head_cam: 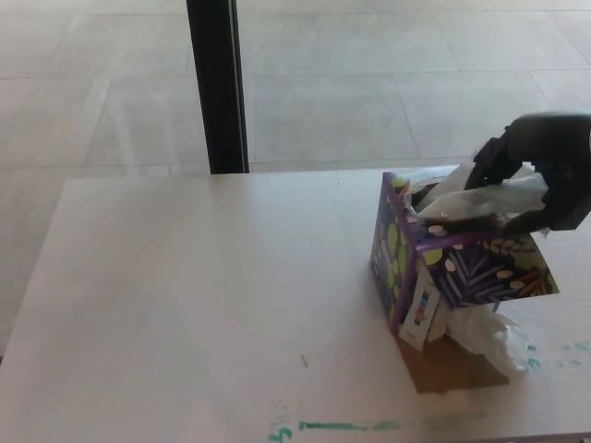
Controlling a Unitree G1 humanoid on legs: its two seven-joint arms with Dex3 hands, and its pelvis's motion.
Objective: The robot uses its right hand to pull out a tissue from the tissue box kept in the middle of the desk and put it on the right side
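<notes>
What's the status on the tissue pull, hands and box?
Right hand closed on tissue at box top. Tissue box upright; tissue not pulled free. Left hand out of view. Crumpled tissue beside box; right side otherwise unobstructed.

Right hand [540, 175] cut off by the picture's right edge, wrist and arm out of sight; could not tell from the blur whether the fingers truly pinched the tissue [485, 196]. Lower part of that tissue hidden inside the tissue box [452, 268]. Desk [203, 305] cropped at the bottom and right edges, black post [217, 83] cropped at the top.
</notes>
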